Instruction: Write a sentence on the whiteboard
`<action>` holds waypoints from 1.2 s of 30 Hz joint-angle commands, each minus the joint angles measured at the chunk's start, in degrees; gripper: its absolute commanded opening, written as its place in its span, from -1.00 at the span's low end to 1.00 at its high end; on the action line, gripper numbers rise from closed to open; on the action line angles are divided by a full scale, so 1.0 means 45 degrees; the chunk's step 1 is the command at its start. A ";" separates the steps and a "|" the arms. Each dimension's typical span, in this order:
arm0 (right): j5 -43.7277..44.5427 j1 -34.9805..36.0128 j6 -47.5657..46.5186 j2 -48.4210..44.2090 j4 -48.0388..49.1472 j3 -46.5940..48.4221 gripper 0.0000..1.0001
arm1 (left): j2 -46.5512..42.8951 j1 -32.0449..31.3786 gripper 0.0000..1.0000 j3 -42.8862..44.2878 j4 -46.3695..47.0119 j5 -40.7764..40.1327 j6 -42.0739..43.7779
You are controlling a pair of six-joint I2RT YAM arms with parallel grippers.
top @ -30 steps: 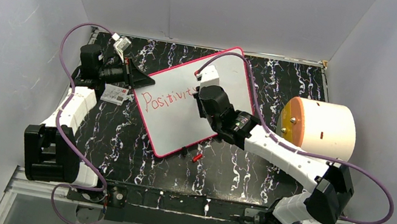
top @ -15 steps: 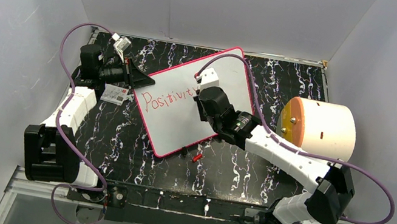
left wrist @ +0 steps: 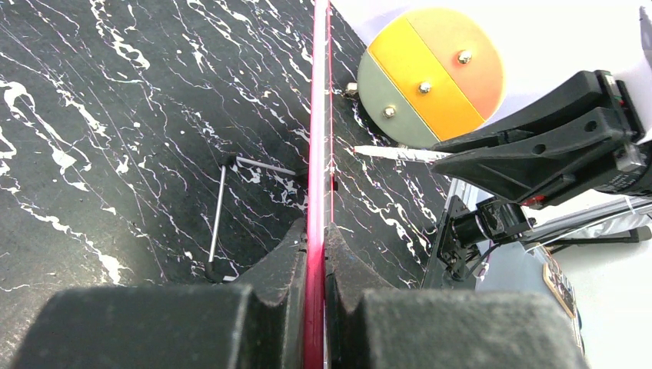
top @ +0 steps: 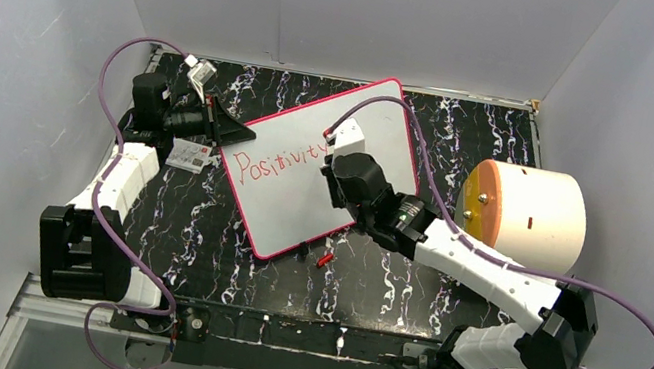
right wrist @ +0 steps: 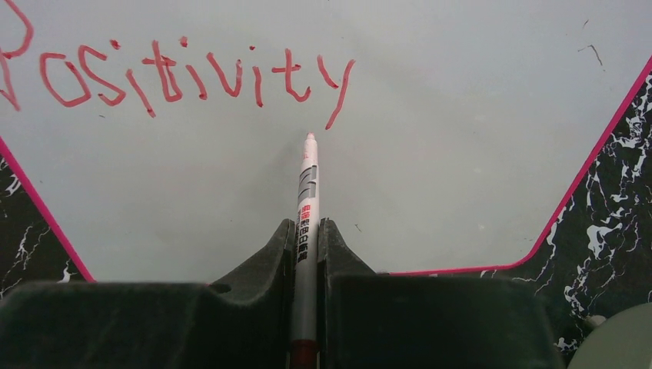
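The whiteboard (top: 290,211) lies tilted mid-table (top: 385,291), its long edge climbing toward 2 o'clock, and the left gripper (left wrist: 316,231) is clamped tight on its pink-red frame at the board's 9 o'clock corner. The right gripper (right wrist: 306,227) is closed around a white marker (right wrist: 308,181) whose tip points to 12 o'clock in the wrist view, just under the tail of the last "y". The sentence (right wrist: 184,75) reads only "Positivity" in red, and a small red cap (top: 324,259) lies just off the board's 6 o'clock edge
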 commanded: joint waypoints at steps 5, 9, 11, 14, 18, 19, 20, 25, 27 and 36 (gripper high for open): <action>0.0720 0.0758 -0.0295 -0.0724 0.0890 -0.0220 -1.00 | 0.0328 -0.0026 -1.00 -0.0214 -0.0759 -0.1495 0.1096; 0.1234 0.1420 -0.0449 -0.0804 0.1098 -0.0335 -1.00 | 0.0287 -0.0045 -1.00 -0.0209 -0.0800 -0.1553 0.1139; 0.1621 0.1811 -0.0519 -0.0762 0.1094 -0.0351 -1.00 | 0.0251 -0.0024 -1.00 -0.0209 -0.0820 -0.1589 0.1145; 0.2008 0.2328 -0.0532 -0.0802 0.1214 -0.0490 -1.00 | 0.0173 -0.0020 -1.00 -0.0208 -0.0825 -0.1570 0.1145; 0.2289 0.2878 -0.0563 -0.0707 0.1436 -0.0597 -1.00 | 0.0091 -0.0025 -1.00 -0.0228 -0.0844 -0.1625 0.1162; 0.2393 0.3024 -0.0575 -0.0637 0.1557 -0.0624 -1.00 | 0.0092 -0.0021 -1.00 -0.0228 -0.0844 -0.1600 0.1164; 0.2449 0.3140 -0.0593 -0.0589 0.1672 -0.0641 -1.00 | 0.0095 -0.0035 -1.00 -0.0228 -0.0844 -0.1595 0.1164; 0.2471 0.3527 -0.0625 -0.0134 0.2046 -0.0430 -1.00 | 0.0090 -0.0029 -1.00 -0.0254 -0.0844 -0.1626 0.1164; 0.2574 0.3619 -0.0640 0.0118 0.2133 -0.0321 -1.00 | 0.0109 -0.0032 -1.00 -0.0233 -0.0842 -0.1601 0.1162; 0.2733 0.4052 -0.0659 0.1101 0.2372 0.0406 -1.00 | 0.0148 -0.0050 -1.00 -0.0208 -0.0844 -0.1525 0.1143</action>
